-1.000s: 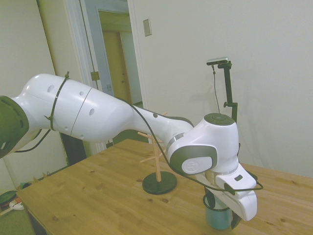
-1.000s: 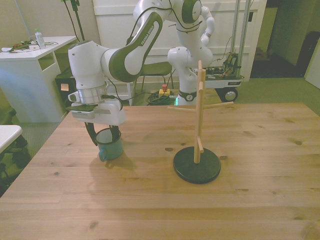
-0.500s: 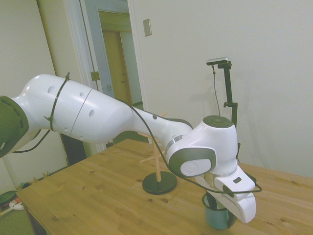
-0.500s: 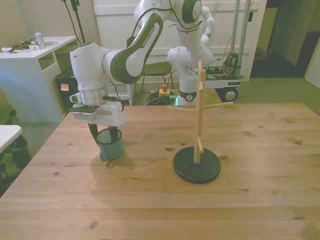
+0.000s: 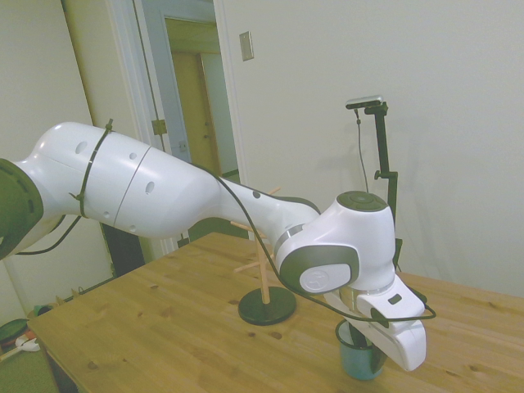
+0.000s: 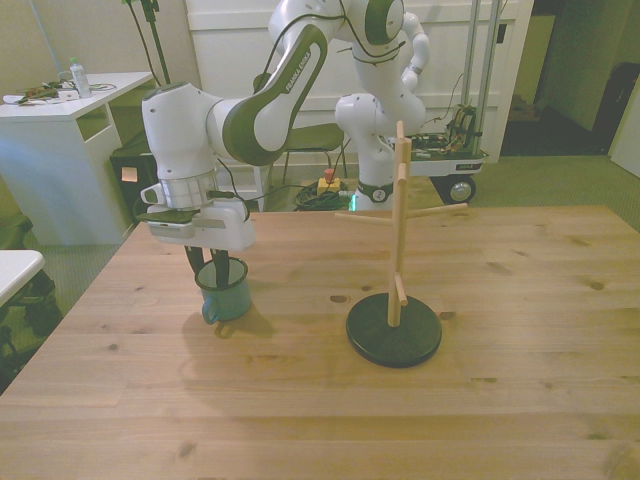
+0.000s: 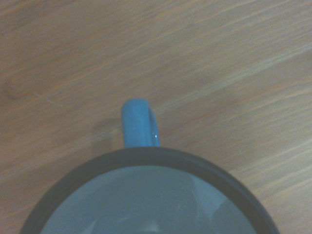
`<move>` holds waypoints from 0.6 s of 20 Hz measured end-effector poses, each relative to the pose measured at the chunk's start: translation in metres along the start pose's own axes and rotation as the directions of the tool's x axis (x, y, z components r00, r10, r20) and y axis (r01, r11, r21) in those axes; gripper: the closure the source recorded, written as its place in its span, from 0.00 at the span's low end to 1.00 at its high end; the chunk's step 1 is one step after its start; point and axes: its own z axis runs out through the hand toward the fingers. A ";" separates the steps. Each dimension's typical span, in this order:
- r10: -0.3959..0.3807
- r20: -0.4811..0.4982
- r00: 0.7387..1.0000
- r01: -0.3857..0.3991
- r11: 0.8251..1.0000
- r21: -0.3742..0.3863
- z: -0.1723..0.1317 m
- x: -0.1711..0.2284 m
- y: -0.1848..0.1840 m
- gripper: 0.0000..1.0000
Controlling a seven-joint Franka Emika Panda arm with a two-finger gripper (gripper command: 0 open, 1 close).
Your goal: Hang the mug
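White wrist housing covers the hand (image 6: 213, 270) in the side view and hides the far rim of the mug (image 5: 361, 359); whether its fingers grip the rim cannot be told. In the wrist view, soft with blur, the mug (image 7: 146, 195) runs off the frame's edge, only part of its dark rim and the handle showing against the wooden surface (image 7: 234, 58)

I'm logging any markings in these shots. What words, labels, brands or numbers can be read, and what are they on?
Lettering on the white arm's link, front view: there, but too small and blurred to read.
Mug, wooden peg stand, table: no text visible.
Wrist view: none.
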 end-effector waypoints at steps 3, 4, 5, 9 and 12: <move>0.000 -0.001 1.000 0.000 1.000 0.001 -0.002 -0.001 -0.001 1.00; 0.000 -0.001 1.000 0.000 1.000 0.001 -0.002 -0.001 0.000 1.00; 0.001 0.000 1.000 -0.001 1.000 0.001 -0.002 -0.001 0.000 1.00; 0.005 0.000 1.000 -0.005 1.000 -0.002 -0.001 -0.001 0.002 1.00; -0.002 -0.009 1.000 0.002 1.000 -0.002 -0.004 -0.005 0.004 1.00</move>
